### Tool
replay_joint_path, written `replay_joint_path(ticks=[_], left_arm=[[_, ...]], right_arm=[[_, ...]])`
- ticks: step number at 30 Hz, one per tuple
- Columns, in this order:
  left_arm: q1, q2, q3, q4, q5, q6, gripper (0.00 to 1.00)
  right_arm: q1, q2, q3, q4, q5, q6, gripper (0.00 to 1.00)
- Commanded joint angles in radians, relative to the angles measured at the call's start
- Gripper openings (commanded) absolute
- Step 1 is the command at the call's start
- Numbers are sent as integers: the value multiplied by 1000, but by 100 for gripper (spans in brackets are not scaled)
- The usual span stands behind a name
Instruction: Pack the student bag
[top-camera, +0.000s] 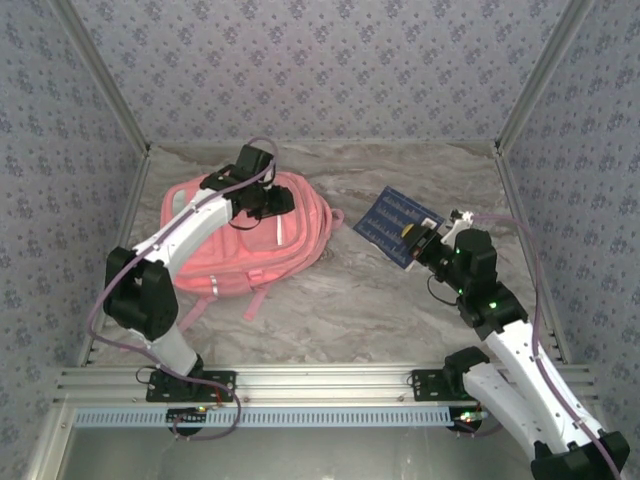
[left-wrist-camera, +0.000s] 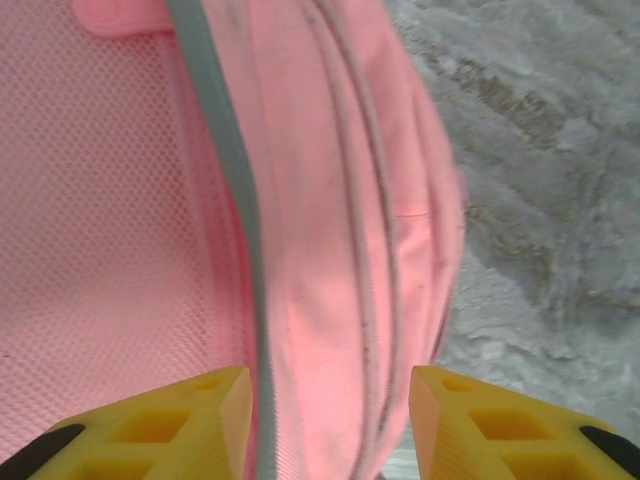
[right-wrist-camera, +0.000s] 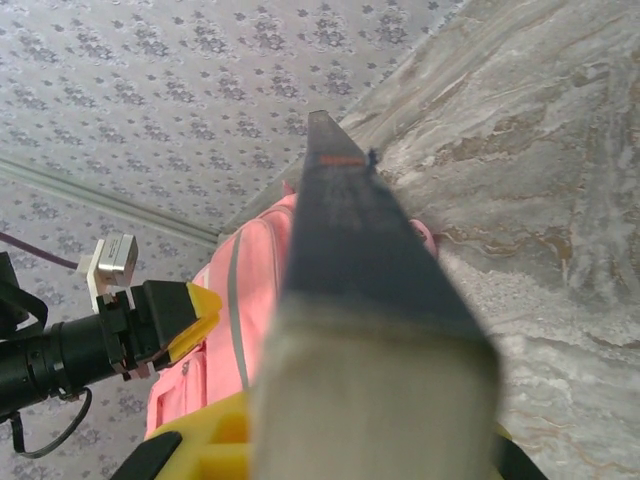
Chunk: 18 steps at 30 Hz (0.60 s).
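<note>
Quick status from my remote station. The pink backpack (top-camera: 235, 262) is lying flat on the counter (top-camera: 360, 300), over on the left half and towards the back wall, with its straps trailing towards the arm bases.

The left gripper (top-camera: 275, 203) is hovering over the far right part of the backpack. On the left wrist camera its yellow fingers (left-wrist-camera: 235, 400) are spread apart and released, with nothing pinched between them. Below them I see the backpack's rounded side edge, a grey stripe (left-wrist-camera: 235, 200) running along it, and a mesh panel (left-wrist-camera: 90, 250) off to the left. I honestly can't tell if the fingertips are touching the fabric or sitting just above it.

The right gripper (top-camera: 425, 245) is clenched on a dark blue book (top-camera: 395, 222), grabbing it by the middle of its right-hand edge. The book looks lifted off the counter and tilted, well to the right of the backpack and not touching it. The right wrist camera sees the book edge-on, dark cover on top and a pale blurry page edge closest to the lens, pointing out towards the backpack, with the marble counter off to the right.
</note>
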Motion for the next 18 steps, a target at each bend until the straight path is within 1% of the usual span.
replay_joint_path(ticks=[1, 7, 10, 13, 17, 18], left_arm=[[8, 40, 53, -70, -23, 54, 42], [8, 93, 55, -53, 0, 54, 35], [8, 113, 68, -40, 36, 49, 32], [8, 133, 88, -37, 65, 49, 26], [7, 150, 112, -49, 63, 68, 17], [7, 154, 119, -52, 60, 74, 16]], right_arm=[[-25, -14, -16, 15, -34, -4, 0], [-50, -10, -25, 23, -64, 2, 0], [-58, -8, -30, 26, -73, -2, 0], [-63, -7, -44, 32, -82, -1, 0], [-66, -7, -63, 42, -92, 2, 0], [-65, -7, -68, 44, -93, 4, 0]])
